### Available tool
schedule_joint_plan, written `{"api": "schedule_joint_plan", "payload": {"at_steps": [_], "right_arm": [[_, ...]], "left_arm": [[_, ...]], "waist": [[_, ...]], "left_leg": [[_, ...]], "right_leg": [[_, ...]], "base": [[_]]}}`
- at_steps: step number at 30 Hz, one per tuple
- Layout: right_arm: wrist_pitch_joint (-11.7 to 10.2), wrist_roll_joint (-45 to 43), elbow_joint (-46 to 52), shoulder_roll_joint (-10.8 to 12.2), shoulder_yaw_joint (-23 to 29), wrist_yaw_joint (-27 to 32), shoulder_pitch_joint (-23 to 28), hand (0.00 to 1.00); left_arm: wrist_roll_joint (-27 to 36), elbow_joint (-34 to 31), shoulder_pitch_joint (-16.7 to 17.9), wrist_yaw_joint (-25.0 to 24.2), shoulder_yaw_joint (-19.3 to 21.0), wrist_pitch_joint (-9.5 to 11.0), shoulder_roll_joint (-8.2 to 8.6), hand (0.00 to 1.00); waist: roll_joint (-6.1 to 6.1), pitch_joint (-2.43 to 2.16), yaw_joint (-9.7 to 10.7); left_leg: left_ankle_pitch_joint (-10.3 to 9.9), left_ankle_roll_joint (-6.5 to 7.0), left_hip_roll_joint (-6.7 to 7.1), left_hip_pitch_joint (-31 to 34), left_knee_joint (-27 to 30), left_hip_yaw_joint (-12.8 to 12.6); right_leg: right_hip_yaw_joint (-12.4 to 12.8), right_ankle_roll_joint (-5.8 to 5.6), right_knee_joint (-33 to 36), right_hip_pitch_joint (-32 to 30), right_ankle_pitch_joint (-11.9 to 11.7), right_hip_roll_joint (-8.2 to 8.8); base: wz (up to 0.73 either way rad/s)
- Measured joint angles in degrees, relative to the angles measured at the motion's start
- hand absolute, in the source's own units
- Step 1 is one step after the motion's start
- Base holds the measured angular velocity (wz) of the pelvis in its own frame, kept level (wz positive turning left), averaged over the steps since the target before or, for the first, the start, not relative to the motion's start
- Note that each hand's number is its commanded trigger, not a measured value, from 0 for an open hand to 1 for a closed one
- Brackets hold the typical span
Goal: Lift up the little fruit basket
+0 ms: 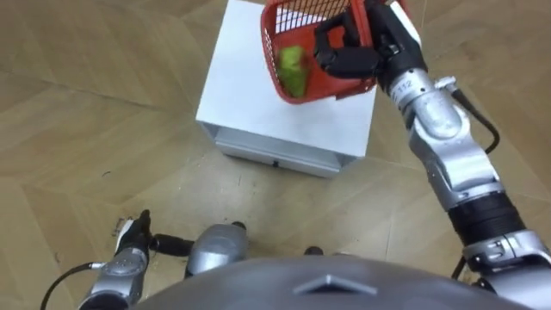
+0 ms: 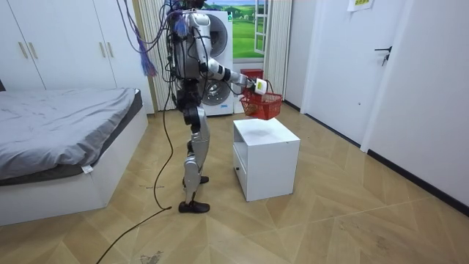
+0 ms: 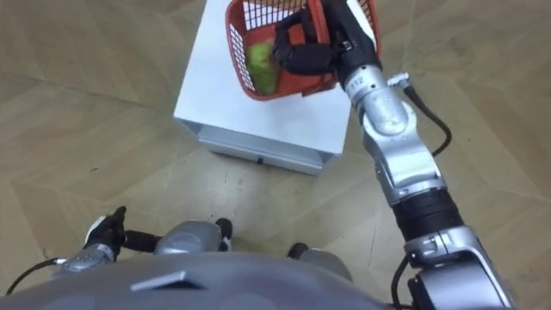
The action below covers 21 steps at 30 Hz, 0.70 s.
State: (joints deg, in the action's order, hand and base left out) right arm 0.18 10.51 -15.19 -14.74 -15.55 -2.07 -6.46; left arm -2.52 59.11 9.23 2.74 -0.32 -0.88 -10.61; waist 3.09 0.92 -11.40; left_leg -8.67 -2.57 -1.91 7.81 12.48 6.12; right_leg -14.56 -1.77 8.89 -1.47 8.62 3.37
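The red mesh fruit basket (image 1: 297,30) hangs tilted in the air over the far part of a white cabinet (image 1: 258,95). A green fruit (image 1: 293,67) lies inside it. My right hand (image 1: 349,53) is shut on the basket's handle, with the arm stretched forward. In the room view the basket (image 2: 262,105) is clear of the cabinet top (image 2: 267,132). My left hand (image 1: 129,248) hangs low at my side over the floor, holding nothing, fingers relaxed. I stand upright on the room view's left of the cabinet.
The cabinet has a drawer (image 1: 275,155) on its near face. A bed (image 2: 66,125) fills the room view's left, and a washing machine (image 2: 216,62) stands behind me. Wooden floor (image 1: 86,129) lies around the cabinet, and a closed door (image 2: 381,73) is on the room view's right.
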Motion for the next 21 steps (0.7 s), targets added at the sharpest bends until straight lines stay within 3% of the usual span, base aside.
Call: {"api": "schedule_joint_plan", "payload": {"at_steps": [4,6,10,15,20,21], "right_arm": [[0.0,0.5,-3.8,1.5,0.0,-0.6,-0.9,1.00],[0.0,0.5,-5.1,2.6,0.0,-0.6,-1.3,1.00],[0.0,0.4,-7.8,3.4,0.0,0.2,-2.8,1.00],[-0.1,0.2,-12.1,3.9,-0.1,1.4,-2.9,1.00],[-0.2,0.3,-18.1,4.4,-0.2,1.6,-5.7,1.00],[-0.2,0.3,-18.6,4.4,-0.2,1.7,-5.9,0.88]], "left_arm": [[-3.6,1.8,0.7,-0.3,0.2,-0.6,-0.18,0.00],[-4.7,2.8,0.9,-1.3,0.1,-1.2,-0.35,0.00],[-6.0,4.6,1.4,-2.1,0.1,-1.6,-0.42,0.00],[-7.1,6.6,1.7,-2.5,0.1,-1.7,-0.46,0.00],[-7.2,8.8,1.8,-3.7,-0.4,-1.7,-0.84,0.00],[-7.2,9.0,1.8,-3.7,-0.4,-1.6,-0.91,0.00]], "waist": [[1.01,0.51,-0.3],[1.40,0.43,-0.4],[1.48,0.46,-0.7],[1.47,0.46,-3.4],[1.12,0.73,-3.4],[1.10,0.74,-3.4]], "left_leg": [[0.0,0.17,0.63,1.9,0.6,0.0],[-0.1,0.45,0.73,3.1,1.5,0.1],[-0.2,0.44,0.80,5.8,3.3,1.0],[-0.2,0.41,0.77,8.0,4.0,1.4],[-0.2,0.48,0.93,9.1,5.3,2.0],[-0.2,0.49,0.96,9.6,5.4,2.0]], "right_leg": [[-1.2,-0.03,0.1,-1.0,0.0,0.60],[-1.6,-0.04,0.4,-1.8,0.0,0.67],[-3.0,-0.04,1.1,-3.4,0.0,0.70],[-3.7,-0.03,2.1,-5.2,0.0,0.77],[-4.6,-0.03,2.8,-5.9,0.0,0.97],[-4.6,-0.04,2.8,-6.3,0.0,1.02]], "base": [[0.12],[0.10],[0.15],[0.04],[0.09],[0.00]]}}
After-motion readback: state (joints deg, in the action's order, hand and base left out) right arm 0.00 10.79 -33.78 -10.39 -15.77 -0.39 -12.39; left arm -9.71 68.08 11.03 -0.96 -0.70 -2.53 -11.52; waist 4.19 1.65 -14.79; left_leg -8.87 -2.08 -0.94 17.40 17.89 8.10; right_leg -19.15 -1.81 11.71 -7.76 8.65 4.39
